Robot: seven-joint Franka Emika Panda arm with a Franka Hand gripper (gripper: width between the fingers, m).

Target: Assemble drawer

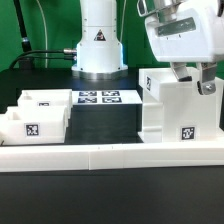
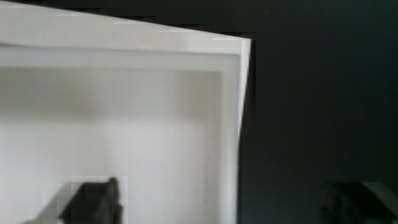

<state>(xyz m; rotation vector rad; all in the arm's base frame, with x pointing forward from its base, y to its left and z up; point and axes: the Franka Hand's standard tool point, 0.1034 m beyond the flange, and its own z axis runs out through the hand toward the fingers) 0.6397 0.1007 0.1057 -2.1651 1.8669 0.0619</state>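
The drawer's tall white housing [image 1: 178,108] stands at the exterior view's right, with a square tag low on its front. Two smaller white trays [image 1: 48,103] [image 1: 25,124] sit one behind the other at the exterior view's left. My gripper [image 1: 194,80] is at the housing's top right, with its fingers reaching down over the upper edge. In the wrist view the housing's wall [image 2: 143,120] fills only the left part, with the dark table on the right. My gripper [image 2: 228,205] stands wide open, one finger [image 2: 89,202] inside the white housing and the other over the dark table. It holds nothing.
The marker board [image 1: 98,98] lies flat between the trays and the housing. A long low white wall [image 1: 100,153] runs along the front. The arm's base [image 1: 98,45] stands behind the marker board, with cables at the back left.
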